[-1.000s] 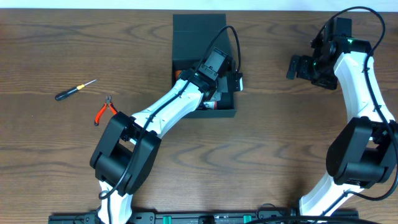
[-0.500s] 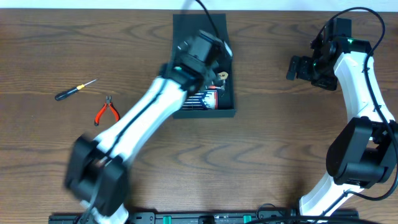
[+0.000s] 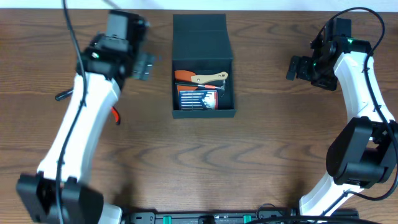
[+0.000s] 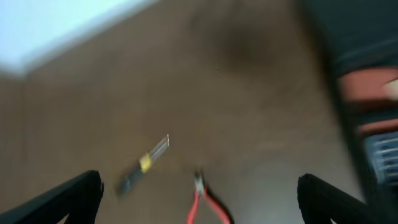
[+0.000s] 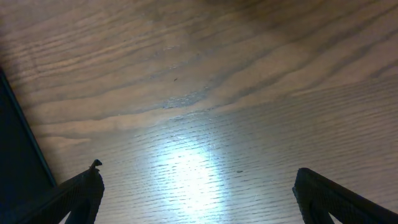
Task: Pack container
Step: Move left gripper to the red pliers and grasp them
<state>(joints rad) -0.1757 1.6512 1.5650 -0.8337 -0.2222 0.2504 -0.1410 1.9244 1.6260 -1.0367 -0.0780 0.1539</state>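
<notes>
The container [image 3: 226,111], a dark square box with its flap lid [image 3: 200,31] folded back, stands at the table's middle. In it lie an orange tool, a tan-handled tool [image 3: 208,78] and a card of bits [image 3: 198,99]. My left gripper [image 3: 147,65] hangs open and empty to the left of the box. Its blurred wrist view shows a yellow-collared screwdriver [image 4: 144,163] and red pliers [image 4: 208,205] on the wood below the left gripper [image 4: 200,190], with the container [image 4: 360,37] at the right edge. The right gripper [image 3: 297,67] is open over bare wood, right of the box.
In the overhead view the left arm covers most of the screwdriver [image 3: 62,96] and the red pliers [image 3: 115,115]. In the right wrist view the right gripper [image 5: 198,186] is above bare wood and the container's dark wall [image 5: 15,143] shows at the left edge.
My left gripper opened inside the container, then swung up and left, out over the table. The tan-handled tool now lies in the box. The right arm has not moved.
</notes>
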